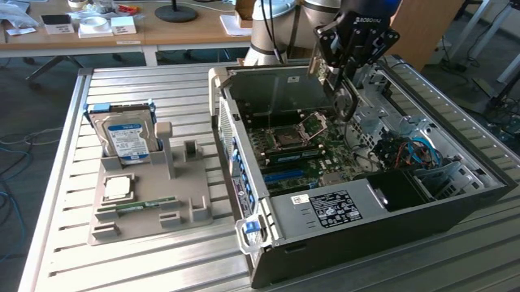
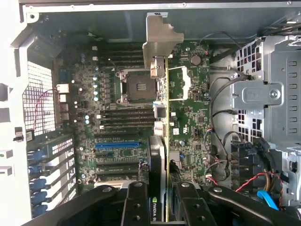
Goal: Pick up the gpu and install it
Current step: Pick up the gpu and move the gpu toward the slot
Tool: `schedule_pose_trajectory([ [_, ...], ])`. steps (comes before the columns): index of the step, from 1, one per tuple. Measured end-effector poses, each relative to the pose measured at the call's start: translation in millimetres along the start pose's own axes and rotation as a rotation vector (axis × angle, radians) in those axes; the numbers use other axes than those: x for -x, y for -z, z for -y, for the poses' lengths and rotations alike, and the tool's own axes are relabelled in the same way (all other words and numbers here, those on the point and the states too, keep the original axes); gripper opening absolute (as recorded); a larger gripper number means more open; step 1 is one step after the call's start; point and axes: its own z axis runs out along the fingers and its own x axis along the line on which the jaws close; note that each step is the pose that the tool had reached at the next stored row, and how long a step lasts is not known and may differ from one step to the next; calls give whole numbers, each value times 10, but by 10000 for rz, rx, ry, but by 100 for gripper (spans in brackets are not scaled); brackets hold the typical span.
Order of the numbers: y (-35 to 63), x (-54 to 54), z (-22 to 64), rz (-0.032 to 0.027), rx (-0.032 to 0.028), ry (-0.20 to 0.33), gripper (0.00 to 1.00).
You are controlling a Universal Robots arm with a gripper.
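Indoors: ribbed metal table (image 1: pixel 162 267), wooden desks (image 1: pixel 162 30) behind. Gripper (image 2: pixel 160 207) half closed, fingers (image 2: pixel 136 205) clamping gpu (image 2: pixel 158 155) over motherboard (image 2: pixel 117 127) inside open computer case (image 1: pixel 374 240). Card stands on edge, long axis running from fingers toward case wall, bracket end farthest. Grey tray (image 1: pixel 154 182), beside case on exterior view's left, holds hard drive (image 1: pixel 128 137), memory stick (image 1: pixel 138 207).

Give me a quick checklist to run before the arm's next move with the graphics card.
1. The gpu gripped by the pincer: ok.
2. Open case, exposed motherboard: ok.
3. Card over the case: ok.
4. Card seated in a slot: not ok, held above the board.
5. Edge lined up with the blue slot: cannot tell.
6. Loose cables clear of card: ok, they sit by the drive cage.
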Motion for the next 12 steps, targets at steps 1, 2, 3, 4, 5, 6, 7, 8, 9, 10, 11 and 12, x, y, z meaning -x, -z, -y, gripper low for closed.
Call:
schedule_pose_trajectory([
  [1,-1,14,-1,0,1,-1,27],
  [2,-1,33,-2,0,0,-2,27],
  [3,-2,55,-4,0,0,-2,27],
  [4,-2,78,-5,0,0,-3,27],
  [5,-3,104,-7,0,0,-3,27],
  [6,-4,132,-8,0,0,-3,27],
  [7,-4,160,-10,0,-1,-1,27],
  [8,-5,191,-12,0,0,-1,27],
  [9,-6,219,-14,0,0,-2,27],
  [10,-7,246,-16,0,0,-3,27],
  [11,-8,273,-17,0,0,-2,27],
  [12,-8,299,-19,-1,0,-2,27],
])
